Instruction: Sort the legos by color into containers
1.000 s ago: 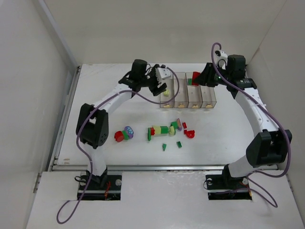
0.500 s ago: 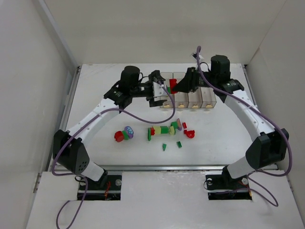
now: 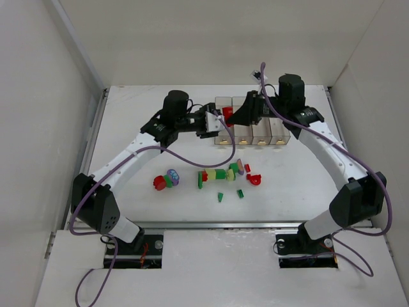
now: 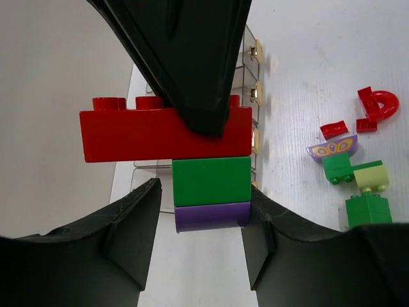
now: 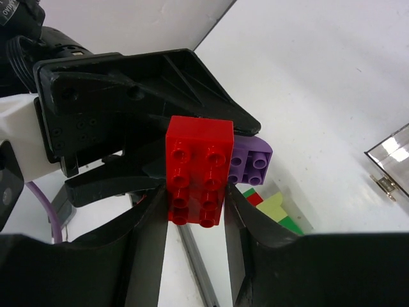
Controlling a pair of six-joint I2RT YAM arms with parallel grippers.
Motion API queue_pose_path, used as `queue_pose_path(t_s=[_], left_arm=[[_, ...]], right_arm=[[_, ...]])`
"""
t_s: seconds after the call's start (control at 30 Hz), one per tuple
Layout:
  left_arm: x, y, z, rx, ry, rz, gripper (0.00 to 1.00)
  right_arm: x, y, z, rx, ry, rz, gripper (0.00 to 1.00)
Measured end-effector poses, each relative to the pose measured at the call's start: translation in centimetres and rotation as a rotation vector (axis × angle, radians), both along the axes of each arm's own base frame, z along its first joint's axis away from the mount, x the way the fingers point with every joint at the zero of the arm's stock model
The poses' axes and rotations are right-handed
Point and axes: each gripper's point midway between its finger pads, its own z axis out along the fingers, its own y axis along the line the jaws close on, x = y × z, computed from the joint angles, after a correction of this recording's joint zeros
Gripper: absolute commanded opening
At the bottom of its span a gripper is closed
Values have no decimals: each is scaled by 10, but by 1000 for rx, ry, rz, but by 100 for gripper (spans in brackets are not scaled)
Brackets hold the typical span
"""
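Note:
My right gripper (image 3: 235, 115) is shut on a red brick (image 3: 227, 113) in the air, over the leftmost of the four clear containers (image 3: 262, 131). In the right wrist view its fingers (image 5: 197, 192) pinch the red brick (image 5: 198, 169), with a purple brick (image 5: 251, 163) behind it. In the left wrist view the red brick (image 4: 166, 131) tops a green brick (image 4: 211, 180) and a purple brick (image 4: 211, 216). My left gripper (image 4: 203, 192) is open and straddles those two. One finger touches them, the other stands off. Loose legos (image 3: 223, 174) lie on the table.
A red, green and purple clump (image 3: 167, 180) lies left of the loose row. A red arch (image 4: 377, 105) and small green pieces (image 3: 239, 193) lie nearby. White walls enclose the table on three sides. The two grippers (image 3: 214, 120) meet closely over the left bin.
My right gripper has carried the red brick left from over the bins to the left gripper. The left arm rose and met it, its jaws now round the clump's lower bricks.

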Motion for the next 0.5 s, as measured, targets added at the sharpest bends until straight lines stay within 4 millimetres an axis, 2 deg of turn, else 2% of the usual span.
queue_pose_path(t_s=[0.03, 0.07, 0.1, 0.2, 0.23, 0.5], left_arm=[[0, 0, 0, -2, 4, 1, 47], [-1, -1, 0, -3, 6, 1, 42], [-1, -1, 0, -4, 10, 1, 27], [-1, -2, -2, 0, 6, 1, 2], [-1, -1, -2, 1, 6, 7, 0], [0, 0, -11, 12, 22, 28, 0]], right_arm=[[0, 1, 0, 1, -1, 1, 0], [-1, 1, 0, 2, -1, 2, 0], [0, 1, 0, 3, -1, 1, 0], [3, 1, 1, 6, 11, -19, 0], [3, 0, 0, 5, 14, -22, 0], [8, -9, -11, 3, 60, -54, 0]])
